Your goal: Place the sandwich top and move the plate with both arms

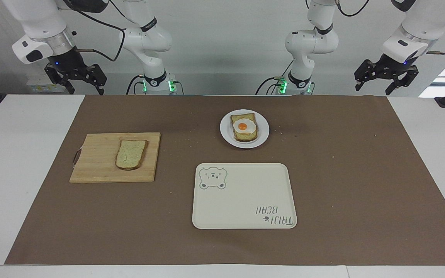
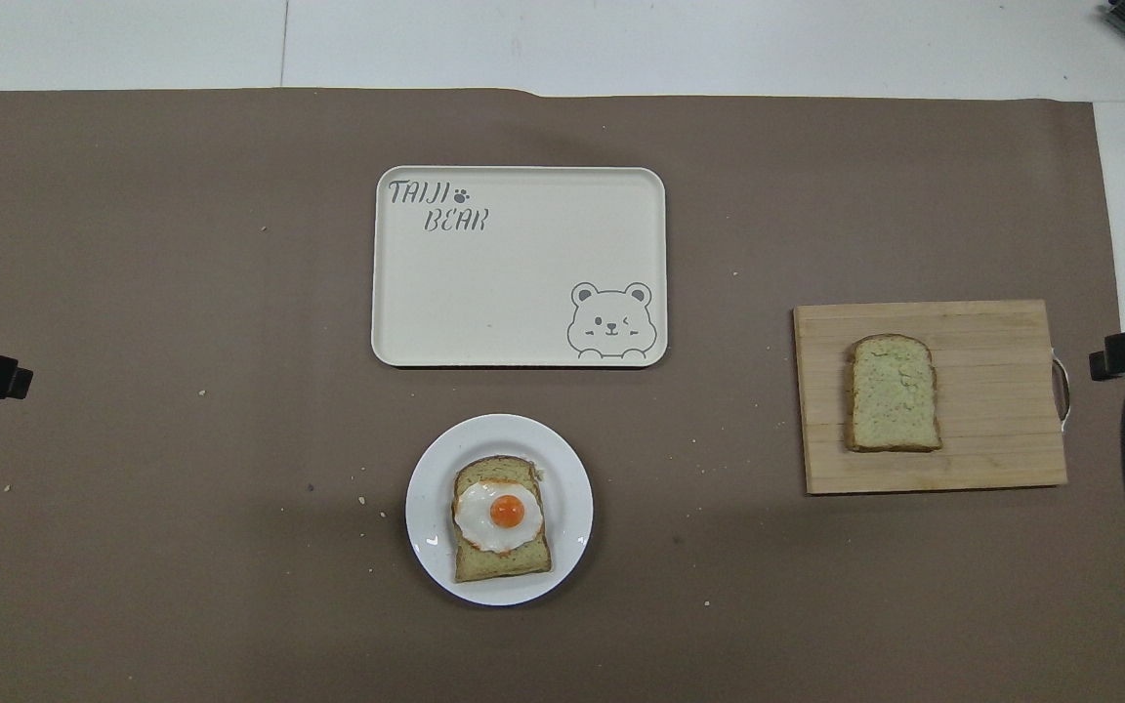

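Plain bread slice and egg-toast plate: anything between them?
Overhead view: only cutting board edge and bare brown mat between plain bread slice and plate.

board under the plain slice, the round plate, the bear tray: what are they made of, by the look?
Cutting board: wood, likely bamboo, matte; parallel glued strips and grain show. Plate: glazed ceramic or melamine, cannot tell which; glossy white with small glints on the rim. Tray: probably plastic or melamine, satin cream, printed bear and lettering, rounded moulded corners.
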Motion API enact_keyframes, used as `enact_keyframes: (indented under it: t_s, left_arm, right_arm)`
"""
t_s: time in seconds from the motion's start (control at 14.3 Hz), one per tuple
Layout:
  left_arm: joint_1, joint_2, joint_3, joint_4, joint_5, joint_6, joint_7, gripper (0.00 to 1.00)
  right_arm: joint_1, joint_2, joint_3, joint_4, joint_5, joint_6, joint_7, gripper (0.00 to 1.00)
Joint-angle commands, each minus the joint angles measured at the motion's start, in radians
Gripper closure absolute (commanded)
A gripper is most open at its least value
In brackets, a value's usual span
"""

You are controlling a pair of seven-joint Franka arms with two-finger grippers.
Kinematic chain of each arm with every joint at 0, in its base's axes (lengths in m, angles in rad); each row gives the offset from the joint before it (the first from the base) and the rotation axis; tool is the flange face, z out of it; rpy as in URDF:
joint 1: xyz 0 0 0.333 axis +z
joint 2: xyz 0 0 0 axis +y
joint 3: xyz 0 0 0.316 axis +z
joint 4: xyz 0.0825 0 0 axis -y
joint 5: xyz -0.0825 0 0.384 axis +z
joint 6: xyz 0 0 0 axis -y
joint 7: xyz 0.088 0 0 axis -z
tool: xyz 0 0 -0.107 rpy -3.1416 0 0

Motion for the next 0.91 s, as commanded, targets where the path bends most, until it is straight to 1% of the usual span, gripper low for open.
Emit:
enact_keyframes:
  t_s: [0.0, 0.21, 0.28, 0.42, 0.63, 0.84]
  left_arm:
    - [-0.019, -0.028, 0.011, -0.032, 0.013, 0.007, -0.003, 0.0]
    - [-0.022, -0.028, 0.011, -0.034, 0.013, 0.006, -0.003, 0.0]
    - [-0.025, -0.028, 0.011, -0.034, 0.013, 0.007, -0.003, 0.0]
    - [-0.028, -0.028, 0.011, -0.034, 0.013, 0.007, -0.003, 0.0]
    - [-0.03, -0.028, 0.011, -0.034, 0.013, 0.007, -0.003, 0.0]
    - [-0.03, -0.028, 0.011, -0.034, 0.013, 0.007, -0.003, 0.0]
  right_arm:
    - [-0.009, -0.051, 0.002, -0.107, -0.006, 0.069, -0.01, 0.0]
    - [-0.008, -0.045, 0.003, -0.202, 0.005, 0.181, -0.011, 0.0]
    - [-0.005, -0.032, 0.002, -0.207, 0.005, 0.208, -0.014, 0.0]
    - [0.0, 0.009, 0.003, -0.231, 0.005, 0.263, -0.014, 0.0]
    - [0.0, 0.041, 0.003, -0.312, 0.005, 0.381, -0.018, 0.0]
    - [-0.001, 0.109, 0.003, -0.369, 0.005, 0.502, -0.019, 0.0]
